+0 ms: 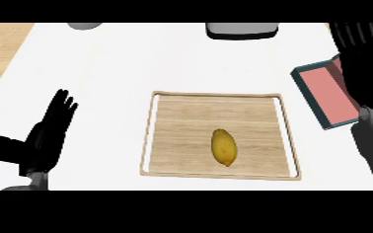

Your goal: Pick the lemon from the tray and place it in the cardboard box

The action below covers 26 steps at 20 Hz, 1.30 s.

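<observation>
A yellow lemon (224,147) lies on its side in the lower middle of a flat wooden tray (182,123) at the centre of the white counter. The box (326,90), teal-walled with a pink inside, lies tilted at the right edge, partly hidden behind my right hand (355,54). That hand is raised along the right edge with its fingers straight and pointing away, and it holds nothing. It is well to the right of the lemon and above it. My left hand (50,133) rests open at the lower left with its fingers up, apart from the tray.
A grey appliance (242,29) stands at the counter's far edge, and part of a grey round object (86,25) shows at the far left. A strip of wooden surface (13,42) borders the counter at the upper left.
</observation>
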Each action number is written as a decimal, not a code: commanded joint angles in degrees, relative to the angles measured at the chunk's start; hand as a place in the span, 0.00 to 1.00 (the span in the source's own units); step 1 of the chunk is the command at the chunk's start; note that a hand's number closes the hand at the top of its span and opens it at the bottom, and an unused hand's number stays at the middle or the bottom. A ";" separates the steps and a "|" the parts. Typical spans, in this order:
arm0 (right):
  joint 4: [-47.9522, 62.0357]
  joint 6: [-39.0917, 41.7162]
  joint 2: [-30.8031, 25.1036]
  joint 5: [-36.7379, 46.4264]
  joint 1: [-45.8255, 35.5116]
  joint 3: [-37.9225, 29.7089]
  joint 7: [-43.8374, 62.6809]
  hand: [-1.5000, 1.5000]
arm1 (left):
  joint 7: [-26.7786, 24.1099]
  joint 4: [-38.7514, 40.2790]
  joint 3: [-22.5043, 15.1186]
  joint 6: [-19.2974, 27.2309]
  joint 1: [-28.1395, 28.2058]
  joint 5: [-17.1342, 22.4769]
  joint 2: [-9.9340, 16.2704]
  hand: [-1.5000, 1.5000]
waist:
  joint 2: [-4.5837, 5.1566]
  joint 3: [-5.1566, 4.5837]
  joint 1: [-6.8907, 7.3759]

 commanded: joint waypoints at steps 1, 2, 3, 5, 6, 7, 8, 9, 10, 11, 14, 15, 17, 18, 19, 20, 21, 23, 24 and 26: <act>-6.72 -5.57 1.55 1.54 9.28 -2.25 0.58 1.00 | 3.34 -4.11 0.02 1.70 -1.18 -1.06 0.48 0.50 | 0.34 -0.54 0.66; -1.74 -5.50 1.12 1.52 12.17 -4.46 -2.33 1.00 | 2.08 -2.84 0.51 2.43 -1.91 -0.94 -0.22 0.50 | 0.42 -0.50 0.17; -0.64 -10.21 3.52 1.94 14.58 -5.25 -1.83 1.00 | 2.78 -4.67 1.30 3.47 -1.76 -0.95 0.71 0.50 | 0.23 -0.43 -0.40; 0.37 -13.59 4.68 0.76 21.47 -8.57 -1.72 1.00 | 3.20 -5.44 1.97 5.86 -3.23 -1.61 0.41 0.50 | -0.03 -0.29 -2.94; 1.79 -15.54 4.90 -0.71 23.47 -11.95 -1.25 1.00 | 4.25 -6.95 2.12 6.47 -3.12 -1.49 0.69 0.50 | -0.23 -0.19 -3.50; 6.95 -10.08 -10.20 17.63 24.84 -0.21 1.97 1.00 | 2.70 -5.65 1.49 4.37 -3.33 -0.89 0.26 0.50 | 2.02 -1.79 -2.66; 9.15 -17.57 -1.93 14.34 28.89 -2.85 2.26 1.00 | 4.76 -6.57 0.01 5.63 -3.51 -1.15 -1.06 0.50 | 0.97 -0.58 -2.32; 7.09 -21.85 3.40 13.27 31.92 -2.95 1.14 1.00 | 6.41 -6.55 0.87 6.37 -4.10 -0.69 -0.62 0.50 | 0.45 -0.52 -2.25; 5.98 -24.28 5.94 15.15 34.29 -2.58 -3.57 0.00 | 5.87 -7.15 -1.89 7.16 -3.80 -2.70 -2.34 0.50 | 0.40 -0.50 -1.42; 2.73 -26.14 6.24 17.46 37.02 -2.15 -6.49 0.00 | 9.67 -8.96 -1.64 6.87 -5.10 -1.43 -1.33 0.50 | 0.23 -0.52 -1.01; -4.64 -25.66 4.29 21.84 41.51 -0.03 -10.38 0.00 | 10.66 -11.18 -3.72 10.69 -5.68 -4.91 -3.30 0.50 | 0.34 -0.57 0.26; -7.41 -25.37 3.01 23.62 44.08 1.95 -8.35 0.00 | 14.94 -14.92 -2.10 8.77 -4.66 -2.37 -0.26 0.50 | 0.23 -0.58 0.62; -13.05 -22.66 -3.73 25.73 44.46 2.57 0.29 0.00 | 14.06 -9.66 0.16 7.38 -7.98 -1.68 0.50 0.50 | 0.45 -0.72 0.25; -12.86 -22.86 -4.53 29.04 44.75 5.22 2.54 0.00 | 13.12 -10.74 -2.54 9.59 -8.25 -3.93 -2.04 0.50 | 0.51 -0.73 0.51; -14.79 -20.35 -7.79 29.79 44.04 6.10 6.71 0.00 | 12.58 -12.30 -4.49 10.58 -6.45 -5.21 -3.35 0.50 | 0.48 -0.79 1.00; -15.98 -18.54 -10.80 30.21 45.27 5.65 10.31 0.00 | 14.24 -13.49 -3.64 10.04 -5.77 -4.91 -1.45 0.50 | 0.42 -0.81 1.24; -17.60 -15.02 -13.61 30.22 46.46 6.77 11.58 0.00 | 15.17 -13.73 -3.98 11.16 -8.11 -5.03 -2.35 0.50 | 0.42 -0.85 0.77; -20.68 -10.00 -17.61 29.73 45.69 8.23 18.26 0.00 | 14.29 -13.73 -3.81 10.28 -6.61 -4.31 -2.64 0.50 | 0.59 -0.92 1.77; -23.46 -7.20 -19.46 28.42 45.89 8.64 20.95 0.00 | 13.71 -11.80 -4.54 9.77 -7.21 -5.12 -2.74 0.50 | 0.71 -0.93 1.21; -28.90 -5.66 -20.69 28.48 46.75 10.17 28.05 0.00 | 12.86 -13.89 -2.49 8.23 -4.68 -3.76 -1.10 0.50 | 0.48 -0.88 1.87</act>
